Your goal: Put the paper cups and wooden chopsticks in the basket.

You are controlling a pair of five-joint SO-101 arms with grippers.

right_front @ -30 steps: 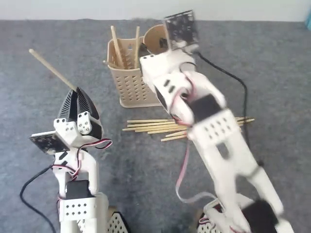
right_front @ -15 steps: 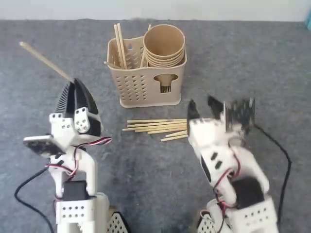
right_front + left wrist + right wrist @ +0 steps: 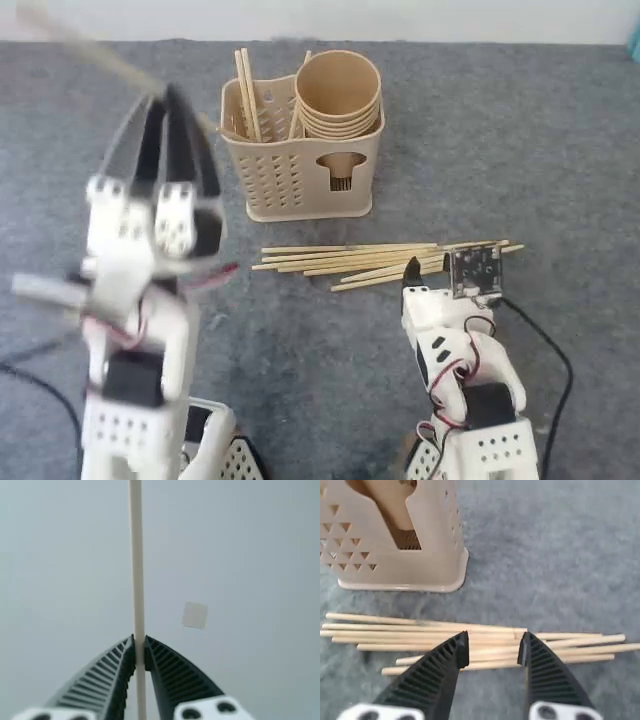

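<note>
Across the table lies a grey felt-like mat (image 3: 560, 150), with a strip of pale wall (image 3: 450, 20) along its far edge; on the mat stands a beige perforated basket (image 3: 300, 185), with a stack of paper cups (image 3: 340, 90) in one compartment and a few wooden chopsticks (image 3: 246, 90) upright in the other; just in front of it a loose bundle of chopsticks (image 3: 340, 262) lies flat. From above, the left gripper (image 3: 168, 100) shows near the basket, clamped on a single chopstick (image 3: 90, 50) that slants off toward the mat's far corner; its own wrist view adds the pale wall behind, with a small square patch (image 3: 194, 615) on it. The right gripper (image 3: 493, 642) sits low over the bundle, jaws apart and holding nothing; its wrist view looks through the basket's cutout to the cups' side.
</note>
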